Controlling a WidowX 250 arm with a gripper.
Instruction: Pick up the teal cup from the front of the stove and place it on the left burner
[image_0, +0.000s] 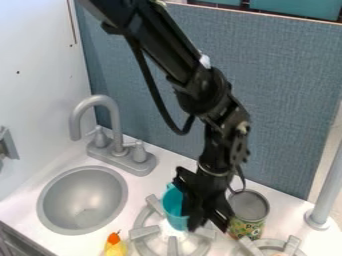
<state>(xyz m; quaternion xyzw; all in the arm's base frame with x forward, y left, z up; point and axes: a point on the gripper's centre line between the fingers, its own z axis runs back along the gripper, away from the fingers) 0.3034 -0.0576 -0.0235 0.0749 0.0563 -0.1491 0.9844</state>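
Black pincer (208, 220), at turquoise cup (174, 204) over burner (144, 232); spread or pinching, cannot tell. Step in hand, seemingly: cup handling. Next move calls for care beside can (248, 209).

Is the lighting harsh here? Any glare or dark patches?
In the camera view, the light looks fairly soft, and the white counter is brightest. Also in the camera view, shading in the gray sink changes gently, the blue panel shows no strong glare, and parts of the black arm merge into darkness.
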